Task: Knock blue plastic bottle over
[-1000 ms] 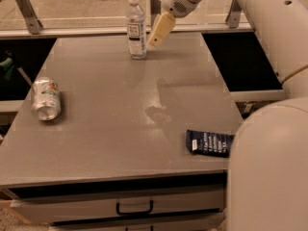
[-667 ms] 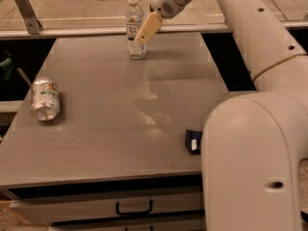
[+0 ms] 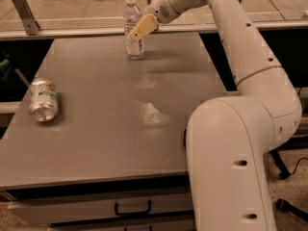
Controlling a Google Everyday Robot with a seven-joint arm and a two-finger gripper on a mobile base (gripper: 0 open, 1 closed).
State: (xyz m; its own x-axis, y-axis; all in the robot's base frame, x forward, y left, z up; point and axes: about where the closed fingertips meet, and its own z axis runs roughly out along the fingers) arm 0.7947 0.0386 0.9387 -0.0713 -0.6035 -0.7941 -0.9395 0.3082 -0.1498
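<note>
The blue plastic bottle (image 3: 132, 28) is a small clear bottle with a white cap and pale label. It stands upright near the far edge of the grey table (image 3: 106, 124). My gripper (image 3: 141, 29) reaches in from the upper right and its tan fingers (image 3: 143, 27) overlap the bottle's upper right side, at label height. The bottle's cap shows above the fingers and its base below them.
A silver drink can (image 3: 43, 100) lies on its side at the table's left edge. My large white arm (image 3: 231, 153) covers the table's right front corner. A metal rail (image 3: 72, 32) runs behind the table. A drawer handle (image 3: 132, 208) is below the front edge.
My gripper has moved left and reached the bottle's right side. The arm has swung across the right of the table and hides the dark blue packet. The bottle still stands.
</note>
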